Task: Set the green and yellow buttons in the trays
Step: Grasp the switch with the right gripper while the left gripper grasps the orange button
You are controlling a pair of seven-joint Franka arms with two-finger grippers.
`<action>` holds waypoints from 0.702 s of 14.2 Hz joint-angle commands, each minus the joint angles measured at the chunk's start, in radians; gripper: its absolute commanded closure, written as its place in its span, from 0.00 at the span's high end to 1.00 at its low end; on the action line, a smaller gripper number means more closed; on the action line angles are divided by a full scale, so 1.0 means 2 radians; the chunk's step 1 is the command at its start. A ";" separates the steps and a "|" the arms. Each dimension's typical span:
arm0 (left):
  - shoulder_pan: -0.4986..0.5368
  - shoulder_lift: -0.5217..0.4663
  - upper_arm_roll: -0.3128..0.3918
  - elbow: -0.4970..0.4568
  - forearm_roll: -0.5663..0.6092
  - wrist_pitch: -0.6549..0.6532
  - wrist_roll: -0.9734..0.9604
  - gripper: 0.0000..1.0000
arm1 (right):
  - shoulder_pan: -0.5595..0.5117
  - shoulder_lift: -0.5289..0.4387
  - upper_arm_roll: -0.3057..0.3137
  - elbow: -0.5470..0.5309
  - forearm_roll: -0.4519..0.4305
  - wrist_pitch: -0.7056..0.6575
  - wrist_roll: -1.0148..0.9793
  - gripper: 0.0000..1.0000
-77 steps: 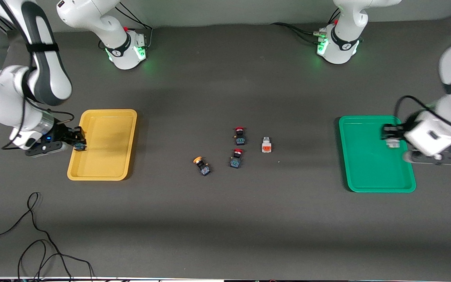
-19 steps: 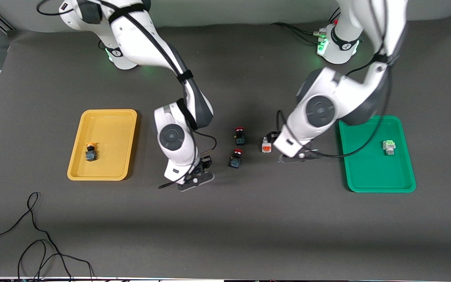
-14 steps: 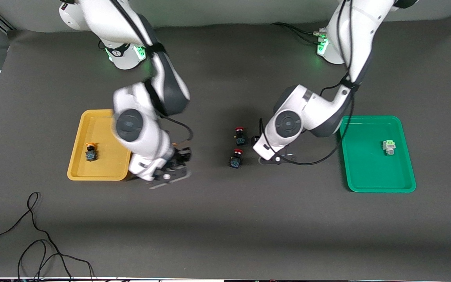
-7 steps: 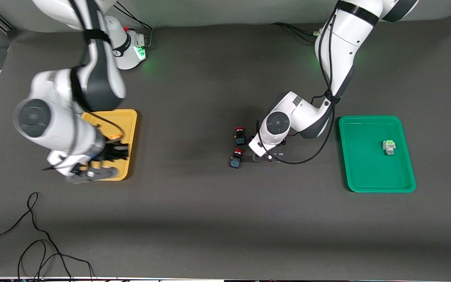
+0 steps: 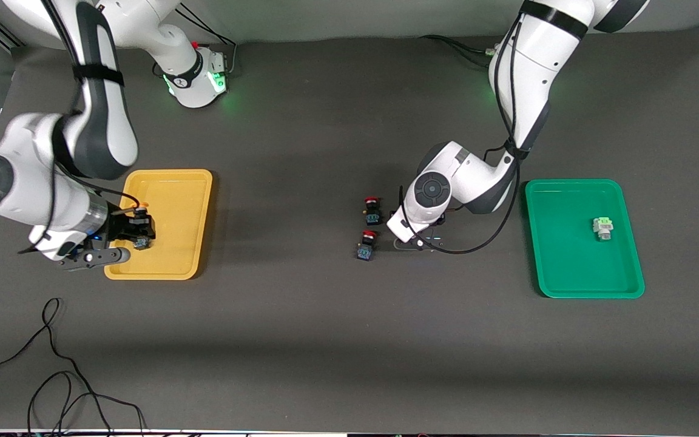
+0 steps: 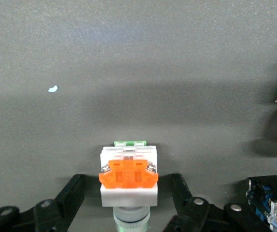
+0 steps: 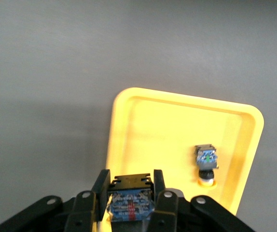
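Status of the right arm: the right gripper (image 5: 136, 229) has travelled from the middle of the table to the yellow tray (image 5: 173, 200) and now hangs over the part of it toward the right arm's end of the table; its fingers are clamped on a black-bodied yellow-capped button (image 7: 129, 202). A first yellow-capped button (image 7: 206, 163) lies on its side on the tray floor, close to the held one but not touching it. Consequence: transport of the second yellow cap is not yet complete and it must still be lowered before the release; the release point should stay clear of the button already placed.

Status of the left arm: the left gripper (image 6: 128, 193) has descended to the table beside the two red-capped buttons (image 5: 372, 209); the white orange-faced button (image 6: 128, 176) stands between its fingers (image 6: 76, 188). The jaws have begun to narrow but a small gap remains on each side, so the button rests on the table and is not yet gripped. Consequence: this is the last task button outside a tray; closure must finish before any lift.

Status of the green tray (image 5: 568, 255): a white green-faced button (image 5: 601, 227) lies in it, well apart from the left gripper.

Caution: the nearer red-capped button (image 5: 366, 246) sits close to the left hand; a sideways motion during the lift could knock it.
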State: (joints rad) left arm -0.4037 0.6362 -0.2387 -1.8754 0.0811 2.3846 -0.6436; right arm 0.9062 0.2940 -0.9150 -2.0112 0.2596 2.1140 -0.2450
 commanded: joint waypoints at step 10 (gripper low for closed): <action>0.035 -0.111 0.006 0.031 0.005 -0.163 0.001 0.00 | 0.014 0.113 0.006 -0.085 0.179 0.105 -0.109 0.57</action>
State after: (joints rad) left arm -0.3513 0.5284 -0.2263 -1.8270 0.0865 2.2006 -0.6433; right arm 0.9218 0.5077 -0.8925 -2.2054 0.5842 2.3250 -0.4442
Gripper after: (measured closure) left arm 0.586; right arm 0.599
